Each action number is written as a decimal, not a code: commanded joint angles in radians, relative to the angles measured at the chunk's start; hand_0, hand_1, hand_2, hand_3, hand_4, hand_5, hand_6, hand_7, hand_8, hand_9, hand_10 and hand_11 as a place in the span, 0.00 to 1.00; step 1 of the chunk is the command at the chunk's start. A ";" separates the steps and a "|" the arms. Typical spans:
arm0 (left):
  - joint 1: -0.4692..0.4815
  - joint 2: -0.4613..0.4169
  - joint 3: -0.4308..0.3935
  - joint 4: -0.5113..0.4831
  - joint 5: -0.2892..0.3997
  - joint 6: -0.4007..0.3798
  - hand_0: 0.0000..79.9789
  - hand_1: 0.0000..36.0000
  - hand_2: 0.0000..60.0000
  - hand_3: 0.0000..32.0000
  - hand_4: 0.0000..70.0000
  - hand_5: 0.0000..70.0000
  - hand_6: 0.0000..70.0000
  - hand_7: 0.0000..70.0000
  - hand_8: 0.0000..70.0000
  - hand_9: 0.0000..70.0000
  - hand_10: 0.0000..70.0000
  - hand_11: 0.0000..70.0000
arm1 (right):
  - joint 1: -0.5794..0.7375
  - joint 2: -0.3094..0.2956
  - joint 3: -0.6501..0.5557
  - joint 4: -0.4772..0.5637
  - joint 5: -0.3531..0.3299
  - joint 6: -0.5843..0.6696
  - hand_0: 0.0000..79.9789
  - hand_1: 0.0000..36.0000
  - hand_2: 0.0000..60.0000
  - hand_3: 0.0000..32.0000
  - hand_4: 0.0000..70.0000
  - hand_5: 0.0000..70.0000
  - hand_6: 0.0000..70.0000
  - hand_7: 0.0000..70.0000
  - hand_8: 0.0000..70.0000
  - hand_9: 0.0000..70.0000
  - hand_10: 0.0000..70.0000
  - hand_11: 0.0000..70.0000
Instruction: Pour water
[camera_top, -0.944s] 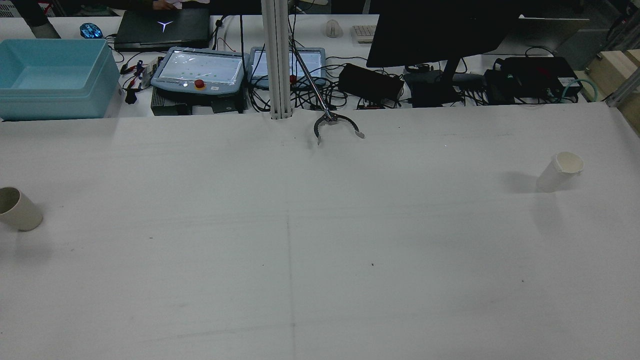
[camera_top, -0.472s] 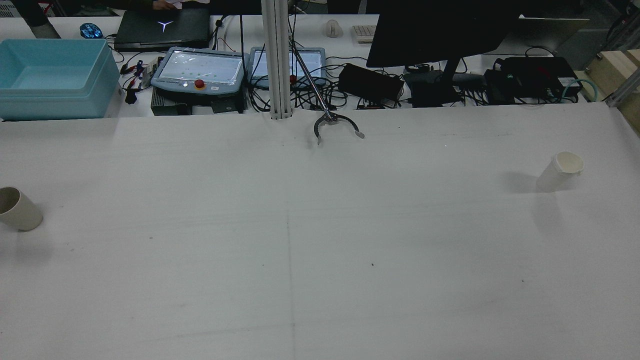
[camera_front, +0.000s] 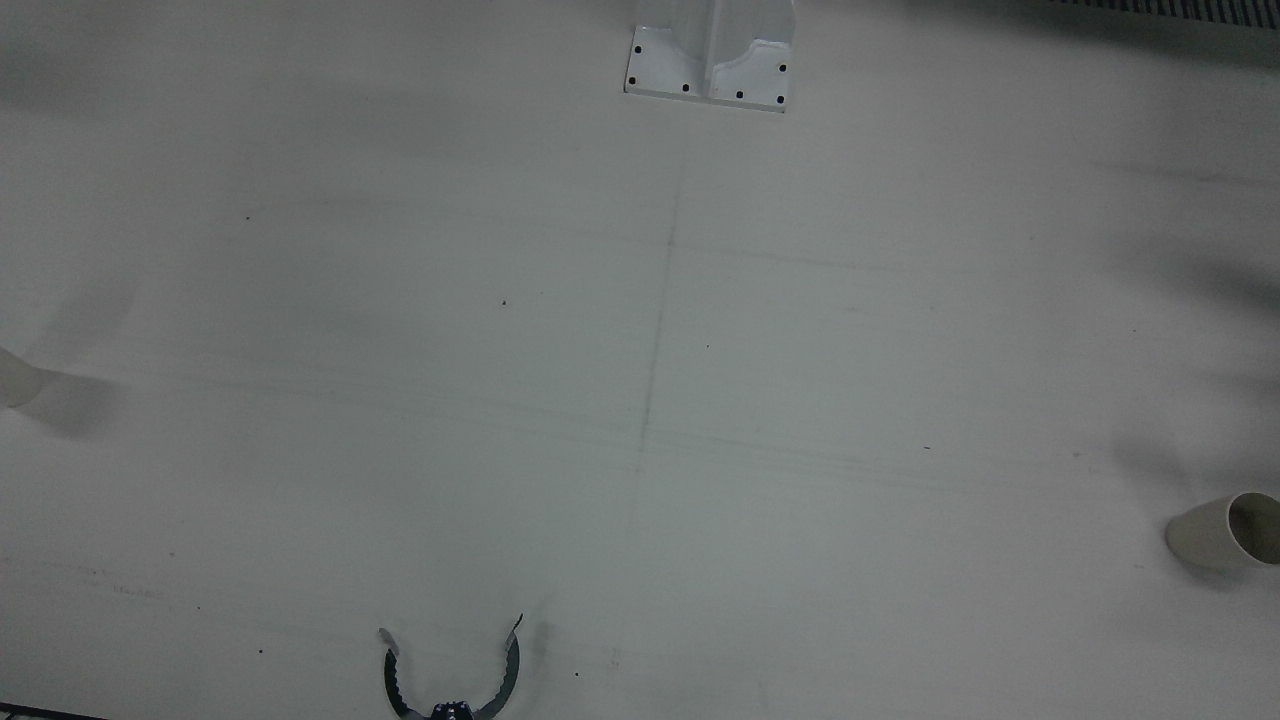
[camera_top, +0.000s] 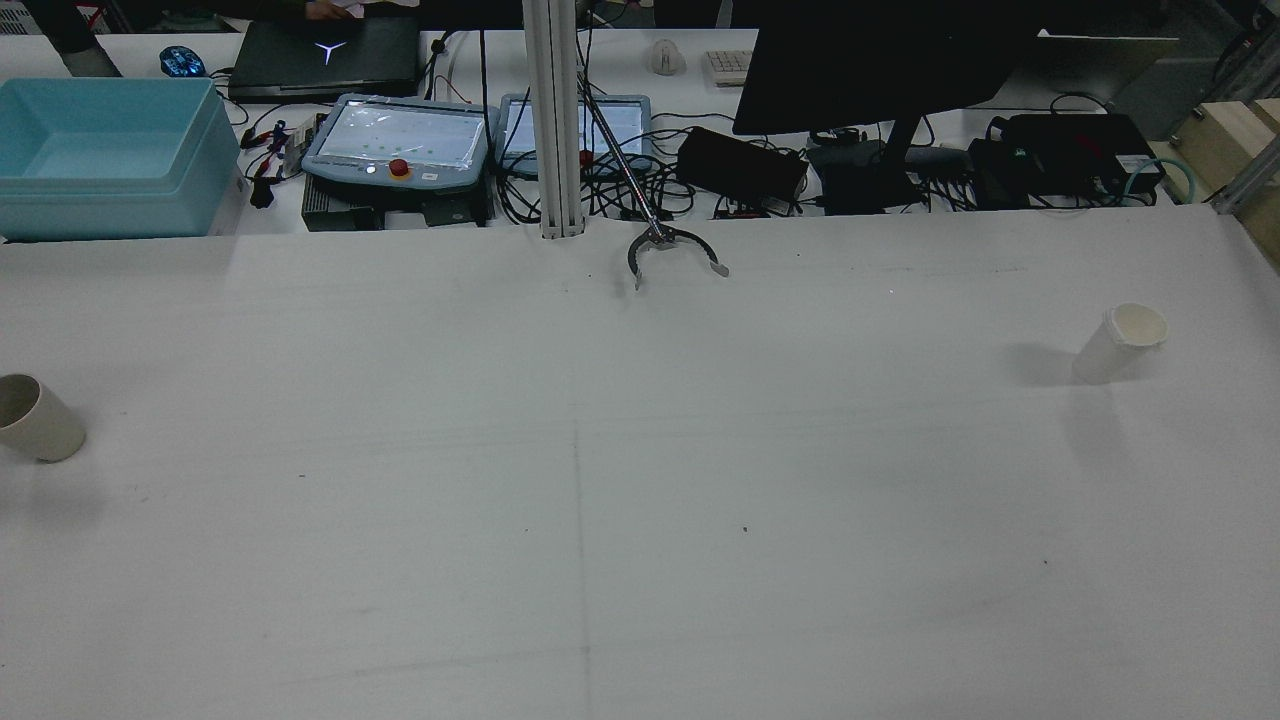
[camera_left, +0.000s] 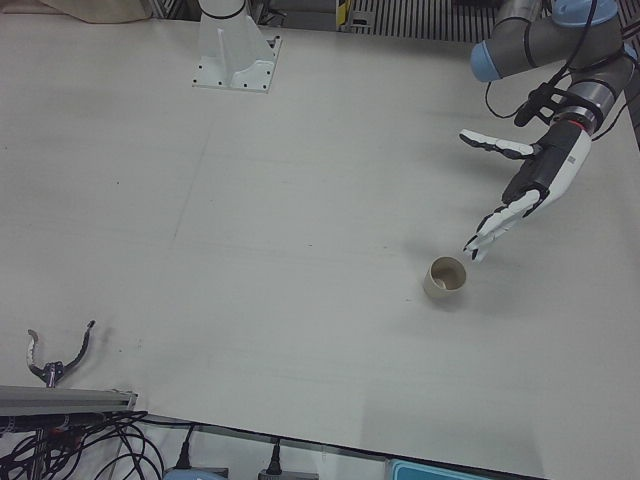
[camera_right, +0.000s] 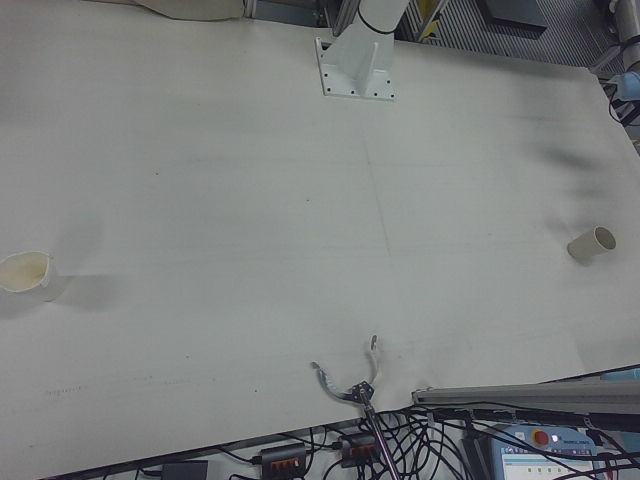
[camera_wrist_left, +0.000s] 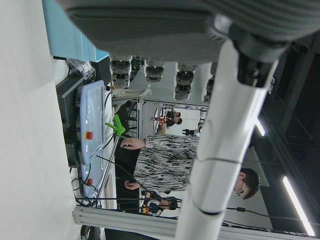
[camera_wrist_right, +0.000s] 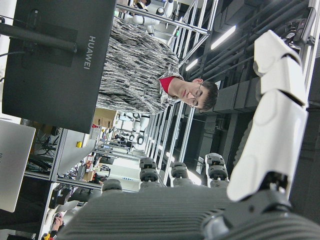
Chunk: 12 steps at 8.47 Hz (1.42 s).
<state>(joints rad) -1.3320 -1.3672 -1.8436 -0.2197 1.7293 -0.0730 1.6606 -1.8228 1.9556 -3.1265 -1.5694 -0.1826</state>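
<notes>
Reaching is the step in hand: your left hand (camera_left: 535, 185) hovers with fingers (camera_left: 497, 212) spread wide and empty well up and to one side of the beige cup (camera_left: 445, 278) on the table (camera_left: 250, 200), the white cup (camera_top: 1120, 343) well apart across it, so lower and close next.

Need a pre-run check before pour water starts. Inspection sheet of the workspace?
Surface: white table, bare in the middle, faint seam and small specks.
Job's things: beige cup upright on the robot's left side; white cup upright on its right side. Contents cannot be told.
Clutter: grabber tool lying at the operators' edge.
Robot hands: left robot hand open, hovering above and beside the beige cup, not touching. Right robot hand seen only by its own camera; open and empty.
Cables: tangle beyond the table edge, none on the surface.
Surroundings: teach pendants, monitor, blue bin, a person standing.
</notes>
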 joint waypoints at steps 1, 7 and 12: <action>-0.021 -0.003 -0.044 0.033 0.004 0.190 1.00 0.85 0.00 0.16 0.40 0.00 0.20 0.14 0.12 0.04 0.10 0.19 | -0.015 -0.003 0.000 -0.001 -0.004 -0.026 0.63 0.52 0.34 0.00 0.21 0.10 0.24 0.17 0.17 0.19 0.00 0.00; -0.015 -0.004 0.081 -0.113 -0.008 0.332 1.00 0.65 0.00 0.06 0.37 0.00 0.17 0.08 0.08 0.00 0.09 0.17 | -0.050 -0.019 -0.014 -0.009 -0.008 -0.051 0.63 0.52 0.34 0.00 0.30 0.10 0.27 0.21 0.16 0.18 0.00 0.00; -0.006 -0.009 0.271 -0.236 -0.051 0.386 1.00 0.56 0.00 0.00 0.42 0.00 0.18 0.08 0.12 0.04 0.09 0.17 | -0.082 -0.041 -0.009 -0.007 -0.008 -0.063 0.66 0.59 0.41 0.00 0.33 0.12 0.36 0.37 0.22 0.27 0.00 0.00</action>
<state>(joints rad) -1.3439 -1.3720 -1.6453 -0.4156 1.7177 0.3019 1.5861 -1.8610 1.9456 -3.1340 -1.5769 -0.2350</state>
